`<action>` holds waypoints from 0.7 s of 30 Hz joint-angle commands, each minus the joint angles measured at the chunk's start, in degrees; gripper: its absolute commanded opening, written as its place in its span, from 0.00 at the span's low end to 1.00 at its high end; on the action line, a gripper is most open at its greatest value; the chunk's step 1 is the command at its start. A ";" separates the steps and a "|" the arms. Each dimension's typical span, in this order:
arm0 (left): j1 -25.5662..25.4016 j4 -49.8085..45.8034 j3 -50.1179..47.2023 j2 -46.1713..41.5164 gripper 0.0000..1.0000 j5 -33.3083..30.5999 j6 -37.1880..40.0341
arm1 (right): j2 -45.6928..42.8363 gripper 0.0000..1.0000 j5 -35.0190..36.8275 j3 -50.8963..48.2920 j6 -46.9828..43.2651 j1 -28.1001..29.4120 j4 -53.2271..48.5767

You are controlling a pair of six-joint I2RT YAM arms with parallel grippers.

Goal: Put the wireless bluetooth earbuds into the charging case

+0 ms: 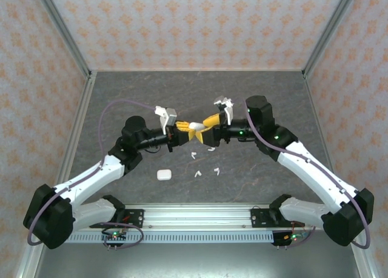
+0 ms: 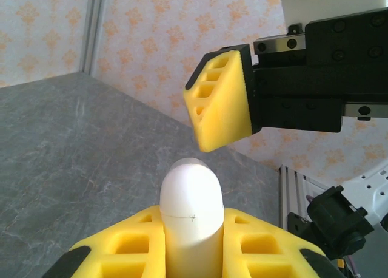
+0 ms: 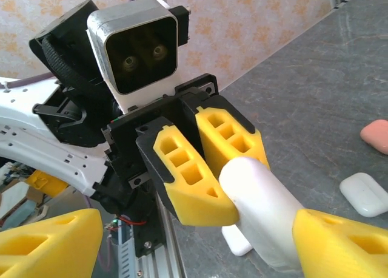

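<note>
Nearest the arms' bases, a loose case (image 1: 163,175), white and shut, lies on the grey table (image 1: 273,90), left of centre. To its right sit two white earbuds (image 1: 197,174) near each other, with two more a little farther in, close under the grippers. All four lie bare on the table, outside any case.

Above the middle of the table the two arms meet head-on. The left gripper (image 1: 187,127) is clamped tight on the held case (image 1: 196,127), a closed white capsule carried clear of the table. From the left wrist, its yellow fingers (image 2: 133,247) press both flanks of the capsule, whose rounded end sticks out forward with a fine seam across it.

The right gripper (image 1: 209,130) faces it with jaws spread wide, gripping nothing. One of its fingers hangs just above the capsule's rounded end with a gap between them. From the right wrist, the capsule runs up to the other finger, and whether the two touch cannot be told.

Off to the side in the right wrist view, a pink case (image 3: 376,135) lies on the table. Behind everything stands the patterned back wall (image 1: 194,23)
</note>
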 commanded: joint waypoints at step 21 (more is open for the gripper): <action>4.03 -18.79 29.40 38.59 0.00 -15.82 -14.56 | -6.92 0.99 39.47 -15.48 22.27 -6.09 7.44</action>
